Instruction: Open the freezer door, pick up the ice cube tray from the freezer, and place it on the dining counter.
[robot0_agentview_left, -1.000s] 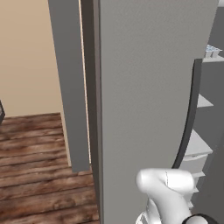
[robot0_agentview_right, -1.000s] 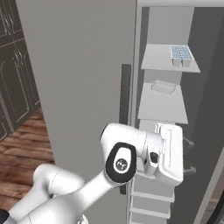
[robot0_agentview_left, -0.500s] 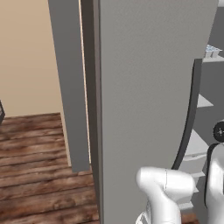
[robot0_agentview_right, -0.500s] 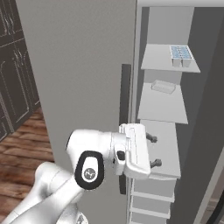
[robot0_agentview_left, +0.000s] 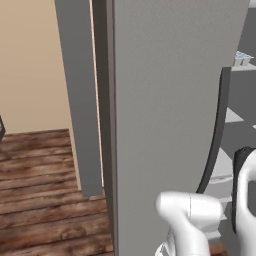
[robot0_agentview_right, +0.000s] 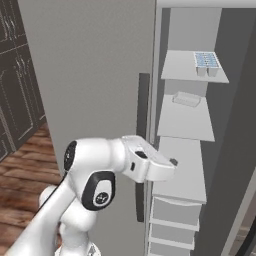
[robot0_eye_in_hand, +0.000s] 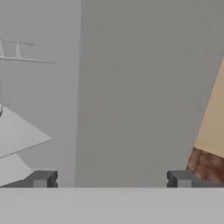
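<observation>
The freezer door (robot0_agentview_right: 90, 75) stands swung open, its long dark handle (robot0_agentview_right: 143, 115) beside the shelves; from the left it is a broad grey panel (robot0_agentview_left: 170, 100) with the curved handle (robot0_agentview_left: 217, 130). Inside the freezer (robot0_agentview_right: 232, 125) the pale blue ice cube tray (robot0_agentview_right: 206, 61) lies on the top shelf, and its corner (robot0_agentview_left: 242, 58) peeks past the door. My gripper (robot0_agentview_right: 167, 167) hangs at the door's edge, level with the third shelf and well below the tray. It (robot0_eye_in_hand: 111, 179) is open, fingertips (robot0_eye_in_hand: 41, 178) wide apart, nothing between them.
A small clear container (robot0_agentview_right: 186, 99) sits on the second shelf. Drawers (robot0_agentview_right: 172, 220) fill the freezer's bottom. Dark cabinets (robot0_agentview_right: 15, 75) stand at left. Wooden floor (robot0_agentview_left: 40, 200) and a beige wall (robot0_agentview_left: 30, 65) lie beyond the adjoining grey panel (robot0_agentview_left: 77, 100).
My hand has swung left from in front of the shelves to the door's edge, and the elbow has dropped lower left. A white arm link has entered the left base view's right side.
</observation>
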